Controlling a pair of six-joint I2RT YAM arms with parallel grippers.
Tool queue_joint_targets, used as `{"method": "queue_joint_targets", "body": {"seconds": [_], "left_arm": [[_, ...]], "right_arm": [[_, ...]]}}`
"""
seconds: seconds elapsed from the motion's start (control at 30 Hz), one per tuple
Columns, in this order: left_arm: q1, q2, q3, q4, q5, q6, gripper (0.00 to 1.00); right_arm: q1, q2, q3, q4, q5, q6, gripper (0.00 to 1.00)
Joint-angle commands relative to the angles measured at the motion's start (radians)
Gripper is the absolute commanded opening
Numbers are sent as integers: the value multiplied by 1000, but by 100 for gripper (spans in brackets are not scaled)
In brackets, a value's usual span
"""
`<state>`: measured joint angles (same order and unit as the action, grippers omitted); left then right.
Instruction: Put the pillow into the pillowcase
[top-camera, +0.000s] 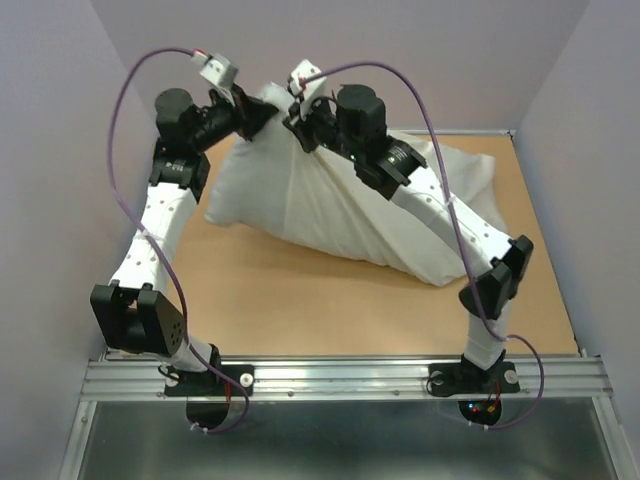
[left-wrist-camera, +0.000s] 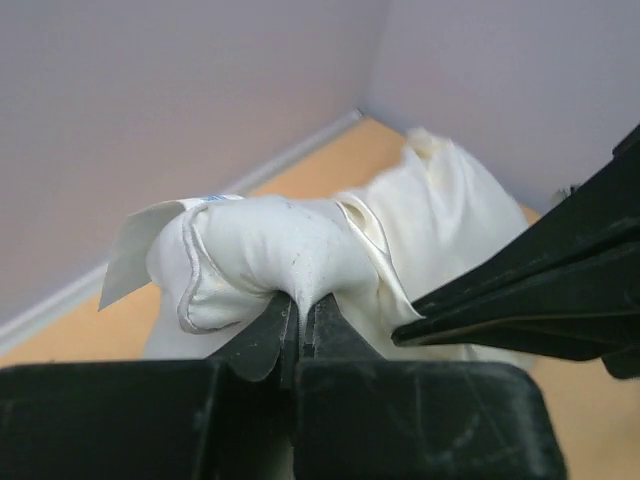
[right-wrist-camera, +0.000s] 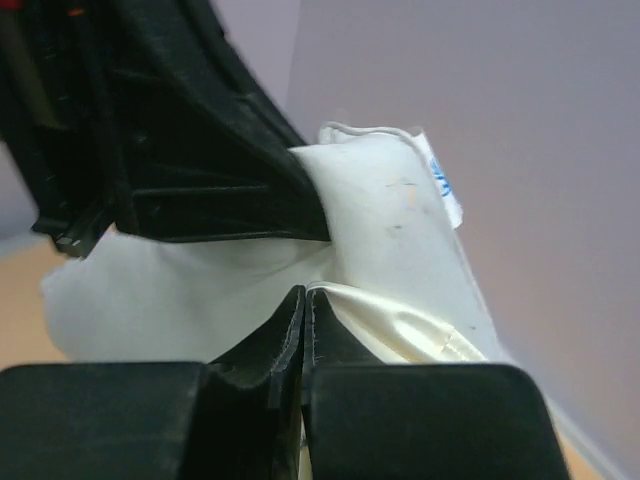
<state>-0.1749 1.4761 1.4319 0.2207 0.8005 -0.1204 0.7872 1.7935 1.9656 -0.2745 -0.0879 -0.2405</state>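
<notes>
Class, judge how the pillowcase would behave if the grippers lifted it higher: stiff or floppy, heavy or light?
Probably floppy: the pillowcase hangs in long folds below the right gripper pinching it. Likely light alone, since it creases thinly between the shut jaws; the pillow bulging beside it would add drag.

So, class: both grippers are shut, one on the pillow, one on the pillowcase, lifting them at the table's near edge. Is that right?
No. The left gripper is shut on the pillow and the right gripper on the pillowcase, but at the table's far side, as the top view shows.
</notes>
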Motion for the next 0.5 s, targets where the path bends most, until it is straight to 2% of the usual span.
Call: {"method": "queue_joint_targets", "body": {"seconds": [0.0,0.07,0.1,0.13,0.2,0.23,0.27,0.3,0.4,0.47], "left_arm": [[77,-92,254,246,-182,-78,0],[95,-118,366,246,-228,-7,0],[94,-146,393,246,-245,48,0],[94,-166,450,246,-260,66,0],[89,-174,510,232,-270,103,0],[77,-174,556,230,-280,114,0],[72,-174,579,230,-268,114,0],[63,-166,599,229,-250,114,0],[-32,-158,602,201,-160,114,0],[-116,-166,520,136,-141,171,0]], "right_arm": [[24,192,420,205,-67,15,1],[21,275,608,213,-107,58,1],[23,320,728,259,-125,79,1],[23,322,740,372,-163,136,1],[26,281,586,534,-174,202,2],[27,208,513,708,-187,237,3],[30,179,431,710,-190,268,4],[33,159,393,797,-190,271,4],[32,121,372,687,-121,256,3],[27,8,201,646,-38,186,1]]}}
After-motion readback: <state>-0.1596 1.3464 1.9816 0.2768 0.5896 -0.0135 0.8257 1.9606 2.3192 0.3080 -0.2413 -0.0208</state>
